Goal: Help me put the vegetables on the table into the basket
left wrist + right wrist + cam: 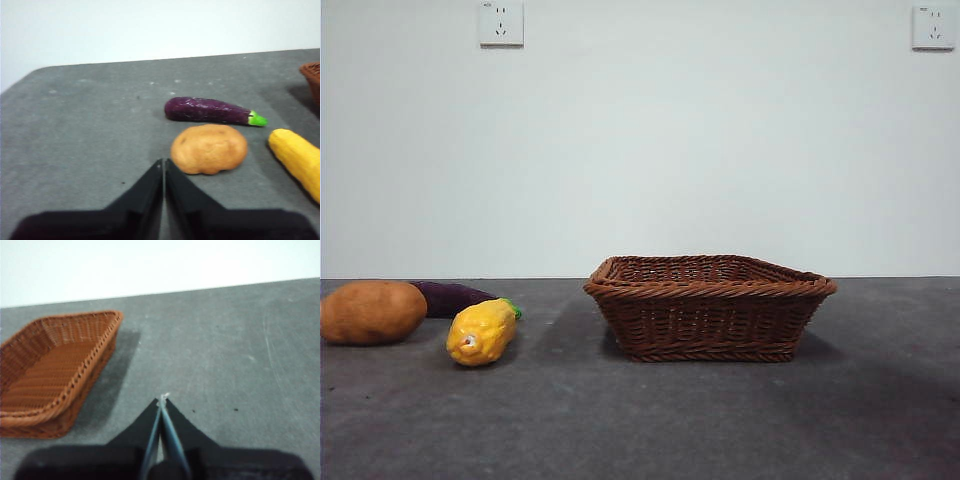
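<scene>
Three vegetables lie on the dark grey table (650,420), left of the basket. The brown potato (372,312) (209,149) is nearest the left edge. A yellow corn cob (481,332) (298,160) rests beside it, and the purple eggplant (452,297) (210,110) lies behind them. The brown wicker basket (710,305) (55,370) stands empty at the centre. My left gripper (163,162) is shut, hovering just short of the potato. My right gripper (163,399) is shut over bare table, with the basket off to one side. Neither arm shows in the front view.
A white wall with two power sockets (501,23) (933,27) runs behind the table. The table's rounded corner (30,75) shows in the left wrist view.
</scene>
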Controlling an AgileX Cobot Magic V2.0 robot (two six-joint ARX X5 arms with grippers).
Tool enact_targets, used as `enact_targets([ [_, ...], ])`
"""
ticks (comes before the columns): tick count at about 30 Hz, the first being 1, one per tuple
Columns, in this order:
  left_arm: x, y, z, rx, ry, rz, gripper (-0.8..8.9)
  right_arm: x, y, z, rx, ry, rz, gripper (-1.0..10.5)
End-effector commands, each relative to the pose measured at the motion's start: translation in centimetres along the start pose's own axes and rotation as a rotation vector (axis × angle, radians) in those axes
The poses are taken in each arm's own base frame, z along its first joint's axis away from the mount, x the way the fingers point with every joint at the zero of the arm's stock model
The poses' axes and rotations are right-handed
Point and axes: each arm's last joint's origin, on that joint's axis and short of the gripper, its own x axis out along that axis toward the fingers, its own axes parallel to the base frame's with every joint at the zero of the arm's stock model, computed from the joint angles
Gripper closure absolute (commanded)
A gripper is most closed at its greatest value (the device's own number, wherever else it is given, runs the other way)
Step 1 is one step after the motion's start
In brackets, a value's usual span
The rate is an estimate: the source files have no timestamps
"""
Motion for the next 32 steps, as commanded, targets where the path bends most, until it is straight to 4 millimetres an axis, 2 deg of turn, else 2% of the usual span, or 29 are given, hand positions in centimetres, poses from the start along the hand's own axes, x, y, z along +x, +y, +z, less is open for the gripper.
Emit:
enact_targets([
  [1,-0.2,-0.1,0.4,-0.05,0.002,-0.041,8.22,-0.2,0.2,0.7,0.029,-0.025,0.029,9.6],
  [7,-1.1,0.0,2.8,-0.071,0.01,-0.062,8.22,-1.1,0.6,3.9,0.11,-0.087,0.039,9.6],
  [11,-1.8,0.0,5.1,-0.155,0.0,-0.076,8.22,-1.7,0.9,6.9,0.132,-0.084,0.056,9.6],
  [16,-2.5,0.0,8.3,-0.16,-0.015,-0.111,8.22,-2.2,1.4,10.8,0.118,0.016,0.069,9.6],
  [21,-2.8,-0.3,11.7,-0.138,0.076,-0.227,8.22,-2.2,1.9,14.5,0.029,0.165,0.12,9.6],
  [27,-2.6,-0.8,15.6,-0.117,0.196,-0.365,8.22,-2.1,2.5,17.7,-0.007,0.326,0.214,9.6],
  [32,-2.6,-1.0,18.4,-0.073,0.266,-0.436,8.22,-2.3,2.8,19.6,-0.022,0.381,0.265,9.6],
])
